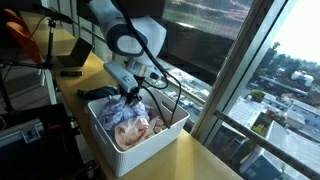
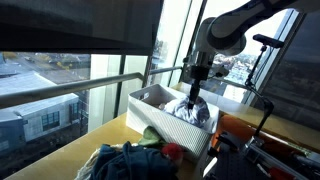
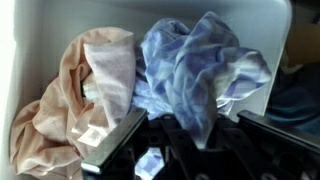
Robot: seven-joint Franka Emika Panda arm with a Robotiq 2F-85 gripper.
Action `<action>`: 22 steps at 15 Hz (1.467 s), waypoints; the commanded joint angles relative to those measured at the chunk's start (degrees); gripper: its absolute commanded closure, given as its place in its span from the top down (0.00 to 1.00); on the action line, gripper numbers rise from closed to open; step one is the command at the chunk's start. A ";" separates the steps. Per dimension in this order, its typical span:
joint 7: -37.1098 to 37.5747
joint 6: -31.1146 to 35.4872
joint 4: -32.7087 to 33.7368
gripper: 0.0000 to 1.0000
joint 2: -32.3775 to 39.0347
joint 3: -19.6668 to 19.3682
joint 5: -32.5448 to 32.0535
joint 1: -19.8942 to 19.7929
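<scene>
A white bin (image 1: pixel 160 143) (image 2: pixel 160 122) stands on a wooden table by the window. It holds a crumpled blue-and-white cloth (image 3: pixel 195 65) (image 1: pixel 122 104) (image 2: pixel 188 108) and, beside it, a pale pink cloth (image 3: pixel 85 90) (image 1: pixel 135 130). My gripper (image 3: pixel 205 146) (image 1: pixel 131 92) (image 2: pixel 194 93) reaches down into the bin from above. A fold of the blue cloth narrows to a point between the jaws, which are shut on it. The pink cloth lies just left of the left finger (image 3: pixel 108 148) in the wrist view. The bin's white wall (image 3: pixel 40 25) runs behind both cloths.
A heap of mixed clothes (image 2: pixel 125 160) with a red piece (image 2: pixel 172 152) lies on the table near the bin. A dark object (image 1: pixel 92 93) sits behind the bin. Window glass and a rail (image 2: pixel 80 90) border the table. Stands and gear (image 1: pixel 30 50) crowd one end.
</scene>
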 commanded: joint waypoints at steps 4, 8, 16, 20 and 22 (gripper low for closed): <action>6.83 -4.80 4.62 0.03 -15.07 -0.13 -4.56 5.95; 10.35 -7.76 12.32 0.03 -19.15 1.54 -8.40 10.02; 19.69 -21.12 34.97 0.03 -15.71 10.41 -14.54 18.53; 22.67 -23.09 37.30 0.03 -11.72 12.64 -16.50 20.94; 22.40 -21.17 34.09 0.03 -10.64 11.84 -16.15 20.93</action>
